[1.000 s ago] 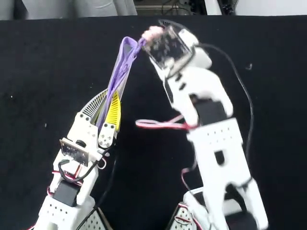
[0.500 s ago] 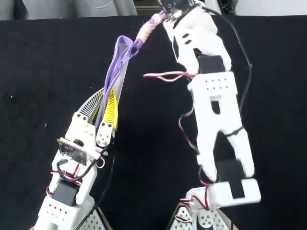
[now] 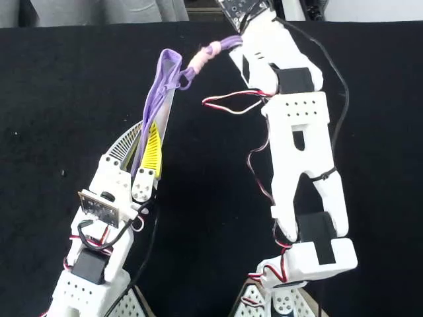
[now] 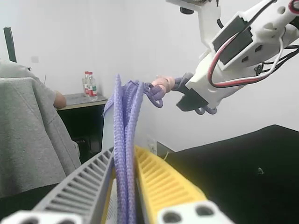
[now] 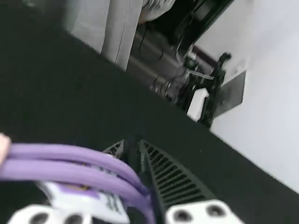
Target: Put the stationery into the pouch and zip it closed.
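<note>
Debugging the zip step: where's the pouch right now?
High view: the purple pouch is held above the black table, clamped in the left gripper; its pull cord runs to the right gripper near the far edge.

Beyond the far edge of the black table [image 3: 59, 99] hangs grey fabric [image 3: 99, 10], and two bottles [image 4: 89, 85] stand on a dark cabinet [image 4: 86, 116] against a white wall [image 4: 140, 42].

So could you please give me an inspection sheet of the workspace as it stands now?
Surface: black table.
Job's things: purple pouch held up edge-on; its cord, with a pink bead, runs to the right arm.
Clutter: nothing seen.
Grippers: left gripper shut on pouch; right gripper shut on cord.
Cables: red-white wires loop loose beside right arm.
Surroundings: bottles on a shelf, white wall.
</note>
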Controlling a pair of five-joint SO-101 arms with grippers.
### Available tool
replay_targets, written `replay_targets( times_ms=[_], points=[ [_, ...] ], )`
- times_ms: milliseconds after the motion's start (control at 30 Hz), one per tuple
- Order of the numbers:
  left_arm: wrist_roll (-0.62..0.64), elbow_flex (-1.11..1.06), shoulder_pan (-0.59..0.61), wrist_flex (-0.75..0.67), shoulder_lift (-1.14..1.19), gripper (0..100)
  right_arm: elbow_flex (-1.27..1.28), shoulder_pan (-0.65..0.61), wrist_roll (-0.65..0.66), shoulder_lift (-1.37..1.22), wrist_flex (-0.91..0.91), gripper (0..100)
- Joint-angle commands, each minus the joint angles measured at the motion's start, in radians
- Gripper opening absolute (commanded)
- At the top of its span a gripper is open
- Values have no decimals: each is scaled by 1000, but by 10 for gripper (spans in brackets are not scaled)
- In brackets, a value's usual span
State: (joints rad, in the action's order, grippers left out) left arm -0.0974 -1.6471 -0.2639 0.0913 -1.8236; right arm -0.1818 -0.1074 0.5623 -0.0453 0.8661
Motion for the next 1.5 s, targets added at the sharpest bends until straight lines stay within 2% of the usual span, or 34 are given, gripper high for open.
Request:
replay_targets(
  times_ms=[0, 267, 467, 967, 1467],
  points=[
    [12, -4, 18, 3, -2, 27, -28, -48, 6, 13, 31, 154],
    [12, -4, 18, 3, -2, 27, 85, -229, 6, 87, 34, 172],
    [12, -4, 18, 3, -2, 27, 225, -295, 6, 214, 15, 173],
    [12, -4, 18, 3, -2, 27, 809, -338, 8, 493, -496, 169],
    [12, -4, 18, 3, -2, 27, 848, -333, 5, 503, -516, 174]
  ],
)
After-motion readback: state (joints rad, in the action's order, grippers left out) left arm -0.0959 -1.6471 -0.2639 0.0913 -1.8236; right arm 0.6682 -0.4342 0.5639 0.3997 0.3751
